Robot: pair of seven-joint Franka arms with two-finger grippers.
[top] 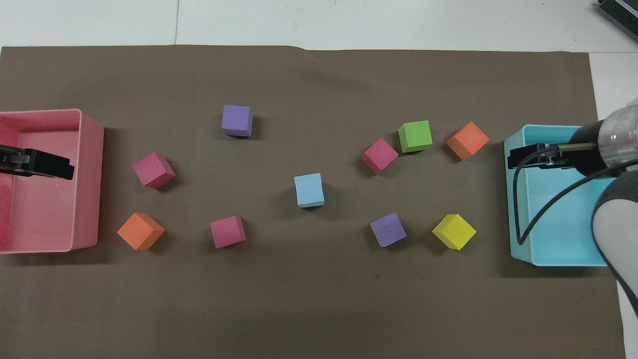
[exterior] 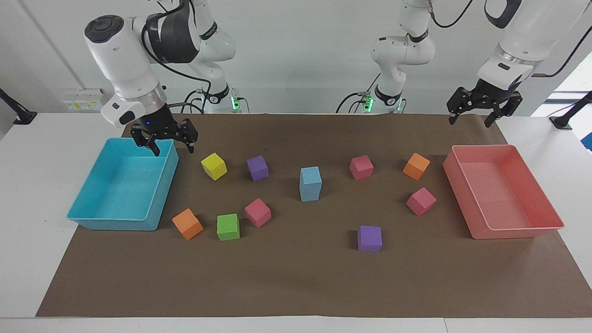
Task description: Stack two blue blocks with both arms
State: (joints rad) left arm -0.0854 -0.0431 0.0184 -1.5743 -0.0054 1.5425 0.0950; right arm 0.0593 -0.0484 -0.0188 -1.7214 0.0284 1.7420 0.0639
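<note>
The two blue blocks stand stacked at the middle of the brown mat, the upper one [exterior: 310, 175] squarely on the lower one [exterior: 310, 193]. From overhead only the upper blue block [top: 309, 190] shows. My right gripper [exterior: 172, 147] hangs open and empty over the turquoise bin's rim nearest the cubes, and the overhead view shows the right gripper [top: 512, 162] over that bin. My left gripper [exterior: 469, 121] is raised, open and empty, over the pink bin. Overhead, the left gripper [top: 69, 172] covers the pink bin.
A turquoise bin [exterior: 92, 217] lies at the right arm's end and a pink bin [exterior: 518, 231] at the left arm's end. Loose cubes surround the stack: yellow [exterior: 213, 166], two purple [exterior: 257, 167] [exterior: 369, 238], green [exterior: 228, 226], two orange and three pink.
</note>
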